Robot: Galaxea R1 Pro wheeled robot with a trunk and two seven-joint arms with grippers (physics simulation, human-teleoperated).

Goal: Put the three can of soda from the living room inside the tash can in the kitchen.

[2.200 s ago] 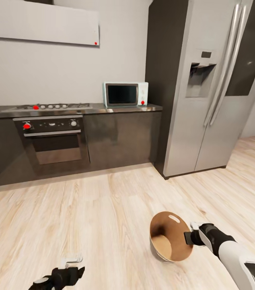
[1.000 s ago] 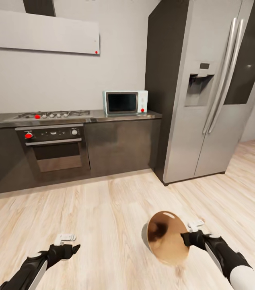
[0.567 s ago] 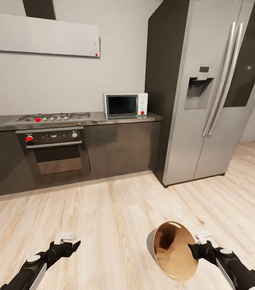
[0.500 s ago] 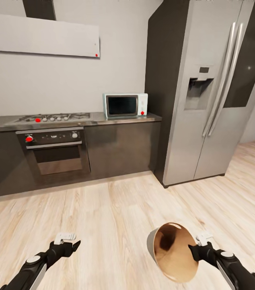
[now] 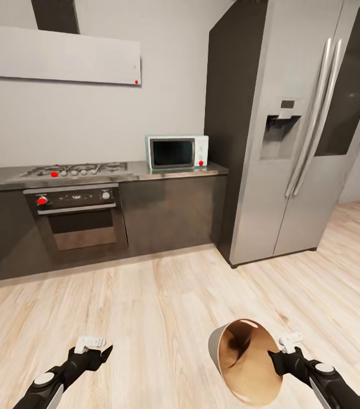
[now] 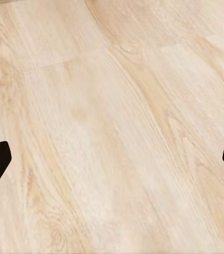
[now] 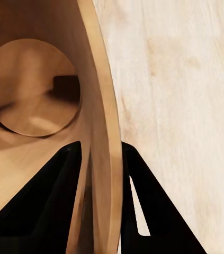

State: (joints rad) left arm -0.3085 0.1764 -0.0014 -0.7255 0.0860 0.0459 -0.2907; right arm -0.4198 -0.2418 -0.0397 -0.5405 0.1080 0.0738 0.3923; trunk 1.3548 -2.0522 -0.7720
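The tash can (image 5: 247, 361), tilted in front of the fridge (image 5: 293, 130), had its rim pinched between the right gripper's (image 7: 102, 159) fingers; the left gripper (image 5: 92, 347) spread wide, empty.

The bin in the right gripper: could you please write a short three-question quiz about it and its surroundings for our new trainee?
1. True or false: the right gripper pinches the bin by its rim, one finger inside and one outside.
2. What shows inside the bin? A) three cans B) nothing but its brown bottom C) a bag
3. Fill in: the mint-green microwave stands on the counter between the hob and the ____.

Key
1. True: in the right wrist view the rim runs between the two dark fingers.
2. B: no cans show in it.
3. Fridge.

The left gripper hangs open above the wooden floor, holding nothing.
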